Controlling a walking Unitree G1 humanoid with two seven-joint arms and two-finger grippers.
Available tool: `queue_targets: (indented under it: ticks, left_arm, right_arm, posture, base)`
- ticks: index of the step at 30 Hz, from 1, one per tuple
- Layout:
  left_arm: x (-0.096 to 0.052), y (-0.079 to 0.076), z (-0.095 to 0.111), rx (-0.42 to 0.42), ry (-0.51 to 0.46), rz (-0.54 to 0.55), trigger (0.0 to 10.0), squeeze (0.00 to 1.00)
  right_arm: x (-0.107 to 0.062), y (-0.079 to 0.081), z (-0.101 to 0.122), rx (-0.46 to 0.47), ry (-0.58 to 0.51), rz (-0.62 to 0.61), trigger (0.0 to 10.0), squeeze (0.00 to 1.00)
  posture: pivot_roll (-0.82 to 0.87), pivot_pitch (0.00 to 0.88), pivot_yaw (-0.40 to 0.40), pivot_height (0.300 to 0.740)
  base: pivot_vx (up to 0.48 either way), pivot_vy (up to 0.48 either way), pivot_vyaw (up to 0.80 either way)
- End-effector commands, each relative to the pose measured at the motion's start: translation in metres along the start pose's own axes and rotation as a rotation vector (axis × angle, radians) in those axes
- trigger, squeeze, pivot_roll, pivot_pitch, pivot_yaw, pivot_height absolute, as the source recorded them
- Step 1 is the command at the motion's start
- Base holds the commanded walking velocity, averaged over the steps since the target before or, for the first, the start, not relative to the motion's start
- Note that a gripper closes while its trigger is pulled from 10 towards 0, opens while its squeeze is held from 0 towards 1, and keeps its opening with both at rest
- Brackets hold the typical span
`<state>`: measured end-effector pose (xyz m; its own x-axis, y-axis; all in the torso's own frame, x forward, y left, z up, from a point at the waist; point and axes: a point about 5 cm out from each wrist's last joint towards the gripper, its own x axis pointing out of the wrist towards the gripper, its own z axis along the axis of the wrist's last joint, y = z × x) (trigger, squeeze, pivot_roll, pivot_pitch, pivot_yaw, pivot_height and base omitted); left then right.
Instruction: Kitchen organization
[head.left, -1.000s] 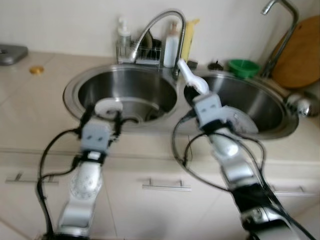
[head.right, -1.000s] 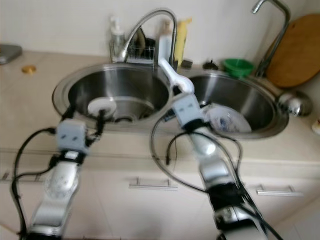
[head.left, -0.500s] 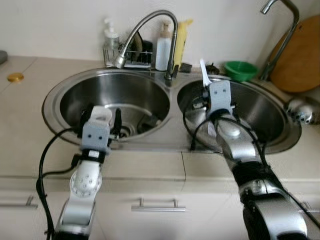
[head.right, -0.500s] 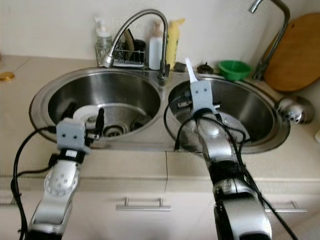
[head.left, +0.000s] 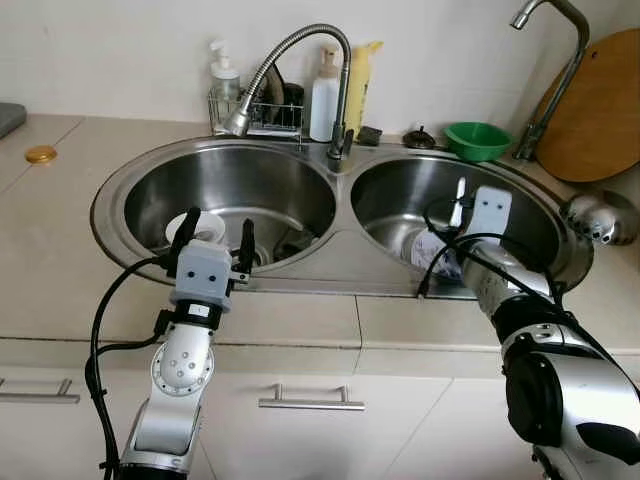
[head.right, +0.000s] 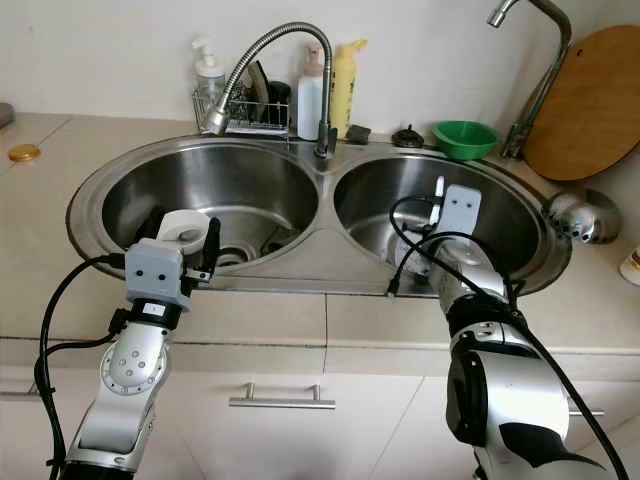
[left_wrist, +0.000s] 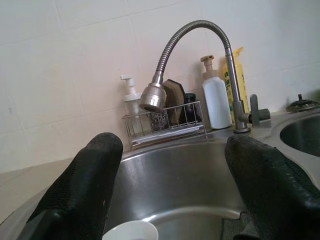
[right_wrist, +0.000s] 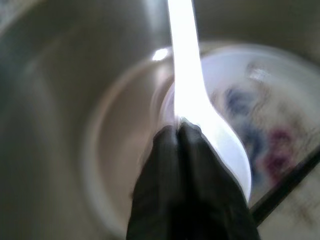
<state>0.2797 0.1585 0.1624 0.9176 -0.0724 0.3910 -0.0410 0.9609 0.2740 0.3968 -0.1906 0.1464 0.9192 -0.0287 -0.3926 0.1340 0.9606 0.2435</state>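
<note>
So, a white spoon (right_wrist: 187, 95) is clamped by its bowl end between the closed fingers of the right tool (right_wrist: 182, 131), with the handle pointed out ahead of the fingers. It's held low inside the right basin (head.left: 395, 195), right above a patterned plate (right_wrist: 260, 100) that's lying at the bottom, which reads as a spoon being carried down to be laid with the dirty dishes rather than lifted away, though that's only a guess. In the head views the handle (head.left: 458, 193) is seen poking up past the wrist housing.

The left tool (head.left: 212, 235) is spread wide with nothing in it, parked over the front rim of the left basin (head.left: 150, 195). A small white cup (head.right: 184, 226) is sat just beyond its fingers, near the drain, so it's probably lined up as the next pick.

Further out, the faucet (head.left: 290, 60) is arched over the left basin, and a wire rack (head.left: 245, 108) with soap bottles is kept against the wall. A green bowl (head.left: 478, 139) and a wooden board (head.left: 600, 110) are left on the worktop (head.left: 60, 260) to the right.
</note>
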Motion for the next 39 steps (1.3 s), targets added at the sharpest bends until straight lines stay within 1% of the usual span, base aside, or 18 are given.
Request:
queue_targets:
  ticks: [1,2,3,6,10,14,15,16,18,21,22,23,24,25,26,31,36,39]
  left_arm:
    - [-0.001,-0.003,0.0,0.004,0.002,-0.017,10.0,0.0]
    - [-0.001,-0.003,0.0,0.003,0.003,-0.018,10.0,0.0]
    - [-0.001,-0.004,0.0,0.002,0.005,-0.021,10.0,0.0]
    - [-0.001,-0.005,-0.001,-0.001,0.008,-0.026,10.0,0.0]
    - [-0.001,-0.007,-0.002,-0.005,0.014,-0.033,10.0,0.0]
    - [-0.002,-0.008,-0.003,-0.007,0.02,-0.038,10.0,0.0]
    - [-0.002,-0.008,-0.003,-0.01,0.022,-0.04,10.0,0.0]
    - [-0.002,-0.008,-0.003,-0.01,0.022,-0.04,10.0,0.0]
    - [-0.002,-0.008,-0.003,-0.014,0.021,-0.041,10.0,0.0]
    - [-0.002,-0.009,-0.003,-0.016,0.022,-0.043,10.0,0.0]
    - [-0.003,-0.01,-0.003,-0.02,0.022,-0.047,10.0,0.0]
    - [-0.003,-0.01,-0.003,-0.02,0.022,-0.047,10.0,0.0]
    - [-0.003,-0.01,-0.003,-0.023,0.022,-0.049,10.0,0.0]
    - [-0.003,-0.01,-0.003,-0.023,0.022,-0.049,10.0,0.0]
    - [-0.003,-0.011,-0.002,-0.03,0.021,-0.051,10.0,0.0]
    - [-0.003,-0.011,-0.002,-0.038,0.026,-0.057,10.0,0.0]
    - [-0.003,-0.012,-0.003,-0.045,0.032,-0.061,10.0,0.0]
    - [-0.003,-0.012,-0.003,-0.048,0.032,-0.064,10.0,0.0]
  right_arm:
    - [0.001,0.004,-0.012,0.034,0.069,0.04,10.0,0.45]
    - [0.001,0.006,-0.013,0.043,0.076,0.055,10.0,0.45]
    - [0.001,0.008,-0.013,0.044,0.08,0.069,10.0,1.0]
    - [0.001,0.01,-0.012,0.041,0.077,0.091,10.0,1.0]
    - [0.0,0.021,-0.002,0.064,0.01,0.191,10.0,1.0]
    - [-0.001,0.026,0.004,0.042,-0.037,0.248,10.0,1.0]
    - [-0.003,0.026,0.013,0.018,-0.105,0.252,10.0,1.0]
    - [-0.003,0.026,0.013,0.018,-0.105,0.252,10.0,1.0]
    - [-0.006,0.028,0.025,0.009,-0.192,0.256,10.0,1.0]
    - [-0.012,0.029,0.045,-0.044,-0.342,0.242,10.0,1.0]
    - [-0.023,0.031,0.063,-0.075,-0.512,0.241,10.0,0.43]
    - [-0.023,0.031,0.063,-0.075,-0.512,0.241,10.0,0.43]
    - [-0.03,0.033,0.07,-0.108,-0.596,0.243,10.0,0.18]
    - [-0.03,0.033,0.07,-0.108,-0.596,0.243,10.0,0.18]
    - [-0.035,0.038,0.071,-0.134,-0.636,0.261,10.0,0.0]
    - [-0.042,0.049,0.061,-0.197,-0.666,0.301,10.0,0.0]
    - [-0.049,0.052,0.052,-0.171,-0.683,0.328,10.0,0.0]
    - [-0.054,0.054,0.051,-0.186,-0.699,0.339,10.0,0.0]
  posture:
    - [0.1,0.0,-0.07,0.74]
    - [0.1,0.0,-0.07,0.74]
    - [0.1,0.0,-0.068,0.74]
    - [0.09,0.0,-0.067,0.74]
    - [0.09,0.0,-0.067,0.74]
    - [0.09,0.0,-0.068,0.74]
    - [0.09,0.0,-0.067,0.74]
    - [0.09,0.0,-0.067,0.74]
    - [0.09,0.0,-0.066,0.74]
    - [0.09,0.0,-0.067,0.74]
    - [0.09,0.0,-0.068,0.74]
    - [0.09,0.0,-0.068,0.74]
    - [0.09,0.0,-0.068,0.74]
    - [0.09,0.0,-0.068,0.74]
    - [0.08,0.0,-0.067,0.74]
    - [0.08,0.0,-0.066,0.74]
    - [0.08,0.0,-0.065,0.74]
    - [0.08,0.0,-0.064,0.74]
  base:
    - [0.0,0.0,0.0]
    - [0.0,0.0,0.0]
    - [0.0,0.0,0.0]
    - [0.0,0.0,0.0]
    - [0.0,0.0,0.0]
    - [0.0,0.0,0.0]
    - [0.0,0.0,0.0]
    - [0.0,0.0,0.0]
    - [0.0,0.0,0.0]
    - [0.0,0.0,0.0]
    - [0.0,0.0,0.0]
    - [0.0,0.0,0.0]
    - [0.0,0.0,0.0]
    - [0.0,0.0,0.0]
    - [0.0,0.0,0.0]
    - [0.0,0.0,0.0]
    - [-0.051,0.0,0.0]
    - [-0.26,0.0,0.0]
